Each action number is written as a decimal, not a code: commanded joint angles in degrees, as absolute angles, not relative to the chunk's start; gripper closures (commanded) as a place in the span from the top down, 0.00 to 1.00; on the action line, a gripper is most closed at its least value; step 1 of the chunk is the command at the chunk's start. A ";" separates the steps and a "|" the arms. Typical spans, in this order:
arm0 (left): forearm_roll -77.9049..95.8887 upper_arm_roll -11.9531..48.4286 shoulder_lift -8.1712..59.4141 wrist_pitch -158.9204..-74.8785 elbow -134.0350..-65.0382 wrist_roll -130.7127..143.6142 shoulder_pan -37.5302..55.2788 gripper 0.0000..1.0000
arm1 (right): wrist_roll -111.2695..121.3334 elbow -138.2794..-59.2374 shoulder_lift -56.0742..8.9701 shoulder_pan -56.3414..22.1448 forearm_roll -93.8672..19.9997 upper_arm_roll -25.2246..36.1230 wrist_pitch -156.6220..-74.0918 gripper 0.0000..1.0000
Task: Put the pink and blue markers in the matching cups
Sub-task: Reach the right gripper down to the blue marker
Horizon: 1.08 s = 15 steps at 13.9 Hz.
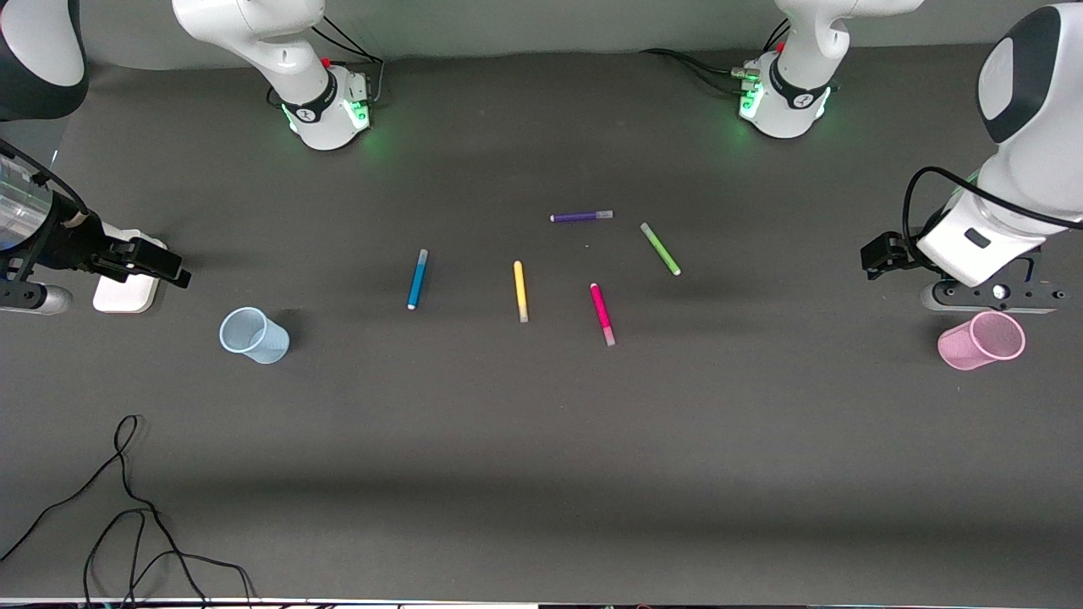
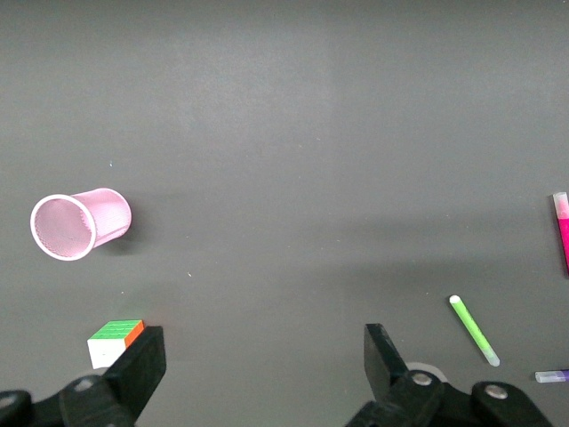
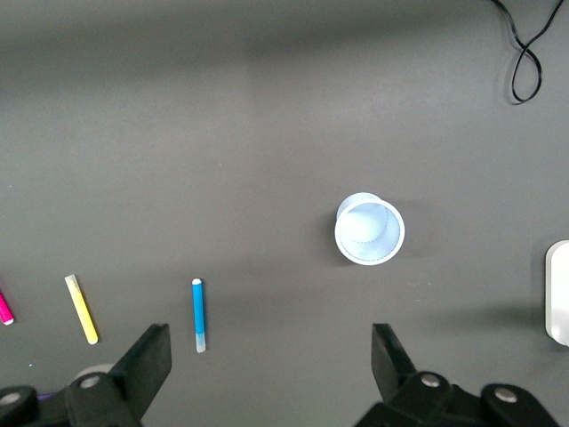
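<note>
The blue marker [image 1: 417, 279] and the pink marker [image 1: 602, 314] lie flat mid-table, with a yellow pen between them. The pale blue cup [image 1: 253, 336] stands toward the right arm's end and the pale pink cup [image 1: 981, 340] toward the left arm's end. My right gripper [image 1: 145, 273] hovers near the blue cup, open and empty; its wrist view [image 3: 271, 360] shows the blue cup [image 3: 369, 229] and blue marker [image 3: 198, 315]. My left gripper [image 1: 994, 298] hovers by the pink cup, open and empty; its wrist view [image 2: 265, 365] shows the pink cup [image 2: 78, 224] and pink marker [image 2: 562, 231].
A yellow pen [image 1: 520, 291], a green pen [image 1: 661, 249] and a purple pen [image 1: 582, 216] lie among the markers. A white block [image 1: 127, 293] sits by the right gripper. A colour cube [image 2: 116, 341] lies near the left gripper. A black cable [image 1: 127, 507] trails near the front edge.
</note>
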State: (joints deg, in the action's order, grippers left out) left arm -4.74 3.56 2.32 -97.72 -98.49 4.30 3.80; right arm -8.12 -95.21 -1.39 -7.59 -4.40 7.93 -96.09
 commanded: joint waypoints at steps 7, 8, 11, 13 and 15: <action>-4.13 2.72 1.14 -97.56 -99.05 3.43 4.66 0.99 | -9.67 -94.57 -3.51 -7.12 -3.60 6.94 -94.40 1.00; -4.13 2.72 1.14 -97.56 -98.97 3.43 4.66 0.99 | -9.67 -94.22 -4.91 -7.12 -3.95 6.77 -93.18 1.00; -4.13 2.72 1.14 -97.47 -98.96 3.43 4.66 0.99 | -9.75 -88.44 -11.57 -10.10 -6.57 6.68 -88.43 0.99; -4.13 2.72 1.14 -97.47 -99.05 3.43 4.66 0.99 | -11.42 -85.35 -15.54 -11.33 -9.74 6.59 -87.80 0.99; -4.13 2.72 1.14 -97.47 -99.05 3.43 4.66 0.99 | -11.95 -84.81 -18.44 -13.70 -10.46 6.59 -87.37 0.99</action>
